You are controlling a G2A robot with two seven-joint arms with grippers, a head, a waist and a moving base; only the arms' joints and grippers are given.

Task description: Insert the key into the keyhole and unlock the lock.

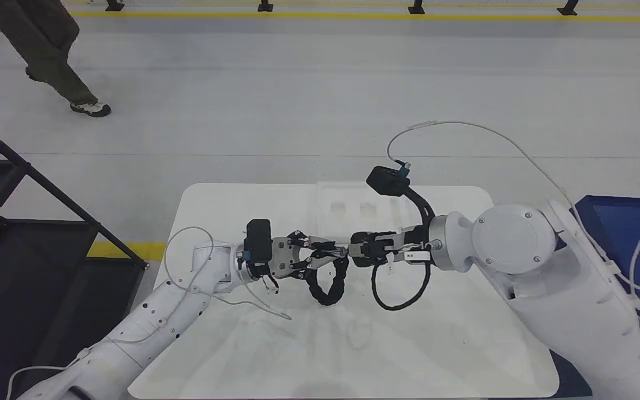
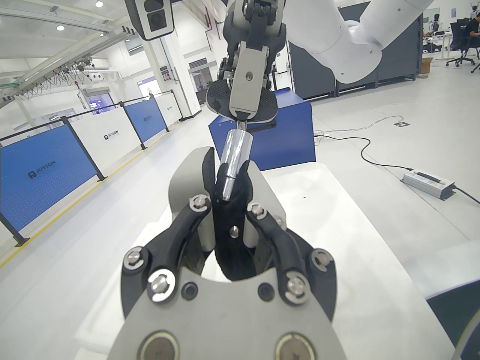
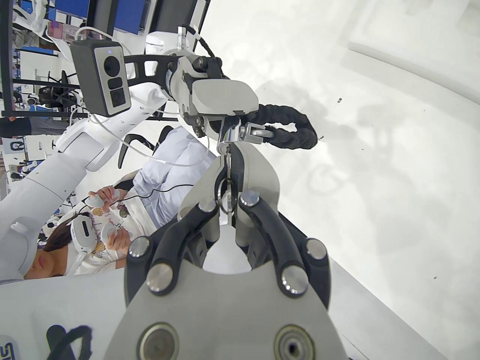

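Observation:
Both arms meet above the middle of the white table [image 1: 450, 340]. My left gripper [image 1: 297, 257] [image 2: 228, 177] is shut on the lock [image 2: 233, 162], a chrome cylinder with a black fabric-covered cable loop [image 1: 325, 287] [image 3: 290, 129] hanging from it. My right gripper [image 1: 347, 250] [image 3: 228, 164] faces it and is shut on the key [image 3: 227, 174]. The key's thin blade [image 2: 242, 125] points into the end of the lock cylinder [image 3: 234, 135], and its tip sits at the keyhole. A wire ring [image 3: 222, 192] hangs from the key between the right fingers.
A white foam tray [image 1: 350, 205] [image 3: 412, 20] with shallow recesses lies at the table's far side. The right arm's black hose [image 1: 400, 292] loops below its wrist. A blue cabinet [image 2: 270, 140] stands beyond the table's edge.

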